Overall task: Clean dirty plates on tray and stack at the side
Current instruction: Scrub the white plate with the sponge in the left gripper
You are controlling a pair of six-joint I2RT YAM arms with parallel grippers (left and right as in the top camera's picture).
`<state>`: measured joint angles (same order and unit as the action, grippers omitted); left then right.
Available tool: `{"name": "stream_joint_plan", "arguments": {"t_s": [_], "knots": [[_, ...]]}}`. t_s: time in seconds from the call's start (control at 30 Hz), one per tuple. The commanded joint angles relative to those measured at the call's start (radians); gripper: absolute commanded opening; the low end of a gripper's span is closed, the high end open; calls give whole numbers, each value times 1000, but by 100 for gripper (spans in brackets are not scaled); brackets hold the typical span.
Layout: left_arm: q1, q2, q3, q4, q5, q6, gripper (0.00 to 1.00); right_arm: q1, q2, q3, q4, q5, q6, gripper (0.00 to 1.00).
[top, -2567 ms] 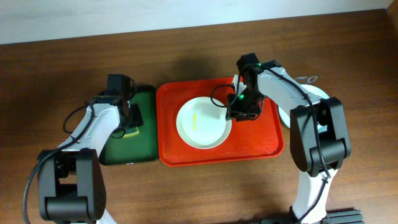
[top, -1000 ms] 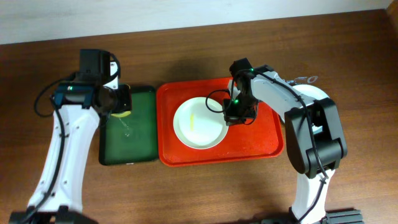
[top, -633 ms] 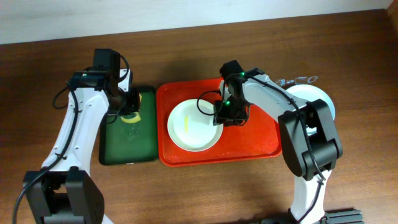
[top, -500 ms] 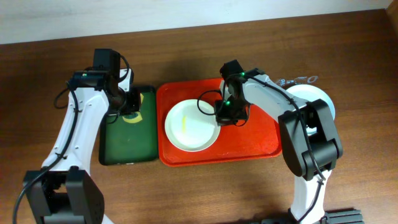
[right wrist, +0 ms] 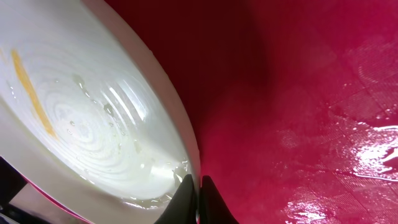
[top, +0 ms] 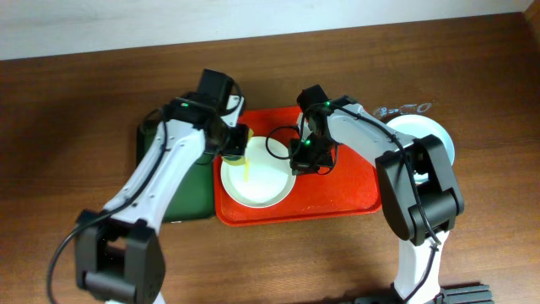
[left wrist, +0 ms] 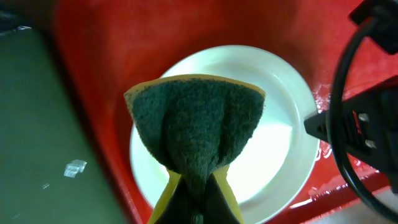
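Wood table (top: 76,110), wet red tray (top: 350,192): my left gripper (left wrist: 196,208) pinches sponge (left wrist: 196,124) over plate (top: 260,179); right gripper (right wrist: 194,185) clamps its rim.

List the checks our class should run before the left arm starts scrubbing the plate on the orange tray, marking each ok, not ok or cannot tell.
1. Sponge held in the left gripper: ok, pinched and folded.
2. Sponge positioned over the plate: ok.
3. Right gripper steadying the plate at its rim: ok.
4. Plate lying inside the tray: ok.
5. Plate free of the yellow smear: not ok, it shows on the plate.
6. Sponge touching the plate surface: cannot tell.
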<state>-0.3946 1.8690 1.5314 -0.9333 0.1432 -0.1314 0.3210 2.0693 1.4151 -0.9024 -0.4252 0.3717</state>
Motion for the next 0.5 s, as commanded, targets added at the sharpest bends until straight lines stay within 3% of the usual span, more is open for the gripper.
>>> {"name": "stream_joint_plan", "arguments": {"t_s": [0.0, 0.3, 0.47], "knots": [[-29, 103, 19, 15, -16, -16, 0, 13, -18, -11, 3, -9, 11, 4], [-47, 306, 5, 16, -52, -17, 0, 13, -18, -11, 3, -9, 11, 4], [-66, 332, 7, 14, 261, 14, 0, 13, -18, -11, 4, -9, 11, 4]]}}
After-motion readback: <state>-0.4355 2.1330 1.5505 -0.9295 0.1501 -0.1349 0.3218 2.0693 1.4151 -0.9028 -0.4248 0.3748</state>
